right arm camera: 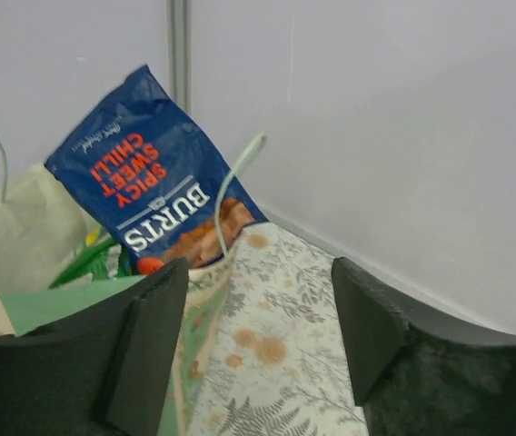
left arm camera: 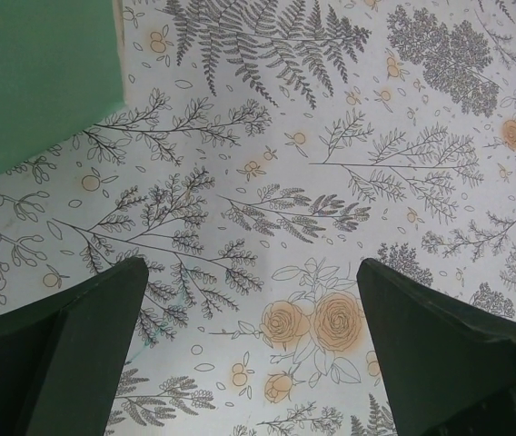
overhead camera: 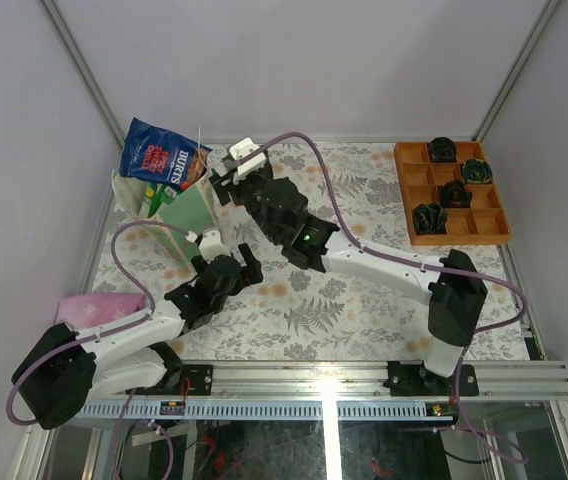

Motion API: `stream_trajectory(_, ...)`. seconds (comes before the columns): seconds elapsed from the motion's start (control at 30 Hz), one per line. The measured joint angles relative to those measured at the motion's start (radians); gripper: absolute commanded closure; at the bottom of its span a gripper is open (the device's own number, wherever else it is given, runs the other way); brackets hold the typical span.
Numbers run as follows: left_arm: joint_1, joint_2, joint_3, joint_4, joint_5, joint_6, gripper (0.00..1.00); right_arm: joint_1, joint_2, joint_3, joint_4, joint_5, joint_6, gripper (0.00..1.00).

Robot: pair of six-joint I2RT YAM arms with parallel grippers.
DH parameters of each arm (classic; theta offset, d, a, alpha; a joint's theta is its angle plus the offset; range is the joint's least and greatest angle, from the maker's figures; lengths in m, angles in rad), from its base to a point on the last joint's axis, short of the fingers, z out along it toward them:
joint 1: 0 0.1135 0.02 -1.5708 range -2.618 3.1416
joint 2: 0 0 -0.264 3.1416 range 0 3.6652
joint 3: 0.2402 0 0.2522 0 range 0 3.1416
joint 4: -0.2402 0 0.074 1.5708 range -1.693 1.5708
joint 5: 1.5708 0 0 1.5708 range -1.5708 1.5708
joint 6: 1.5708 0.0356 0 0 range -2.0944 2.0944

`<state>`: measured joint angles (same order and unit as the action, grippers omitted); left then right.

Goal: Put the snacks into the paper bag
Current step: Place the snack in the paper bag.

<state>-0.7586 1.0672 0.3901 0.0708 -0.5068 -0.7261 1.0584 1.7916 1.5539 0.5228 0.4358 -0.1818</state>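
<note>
The paper bag (overhead camera: 186, 212), cream with mint-green sides, stands at the back left. A blue BURTS crisp bag (overhead camera: 162, 153) sticks up out of its top, with a green packet (overhead camera: 154, 203) beside it. In the right wrist view the crisp bag (right arm camera: 149, 186) rises behind the bag's rim (right arm camera: 67, 304) and a string handle (right arm camera: 233, 182). My right gripper (overhead camera: 226, 180) is open and empty just right of the bag's top. My left gripper (overhead camera: 232, 252) is open and empty over the tablecloth, just in front of the bag, whose green side (left arm camera: 40, 82) shows in the left wrist view.
An orange compartment tray (overhead camera: 451, 195) with dark round objects stands at the back right. A flat pink item (overhead camera: 94, 308) lies at the left edge near the left arm. White walls close the back and sides. A fern-patterned cloth (overhead camera: 364, 300) covers the table.
</note>
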Motion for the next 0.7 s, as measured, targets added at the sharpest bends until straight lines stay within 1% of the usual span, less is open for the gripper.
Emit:
stream_trajectory(0.03,0.0,-0.004,0.005,-0.016,-0.001,0.0,0.0,0.0,-0.02,-0.03,0.004,0.007,0.004,0.23)
stream_trajectory(0.13,0.0,-0.023,0.027,-0.064,-0.004,0.0,0.0,-0.001,-0.078,-0.108,0.016,0.028,0.019,0.08)
stream_trajectory(0.17,0.0,-0.035,0.041,-0.089,-0.007,0.0,0.0,-0.001,-0.105,-0.139,0.023,0.034,0.026,0.06)
stream_trajectory(0.2,0.0,-0.05,0.051,-0.108,-0.01,-0.001,0.0,-0.001,-0.139,-0.177,0.029,0.043,0.034,0.01)
stream_trajectory(0.47,-0.041,-0.167,0.197,-0.299,-0.072,-0.029,0.0,-0.001,-0.345,-0.376,0.069,0.114,0.117,0.01)
stream_trajectory(0.57,-0.056,-0.176,0.275,-0.368,-0.104,-0.033,0.04,-0.001,-0.407,-0.454,0.052,0.139,0.158,0.01)
stream_trajectory(0.63,-0.064,-0.165,0.348,-0.422,-0.128,-0.034,0.05,-0.001,-0.457,-0.517,0.024,0.154,0.202,0.01)
stream_trajectory(0.7,-0.066,-0.146,0.428,-0.476,-0.155,-0.032,0.09,-0.001,-0.517,-0.585,-0.009,0.158,0.249,0.01)
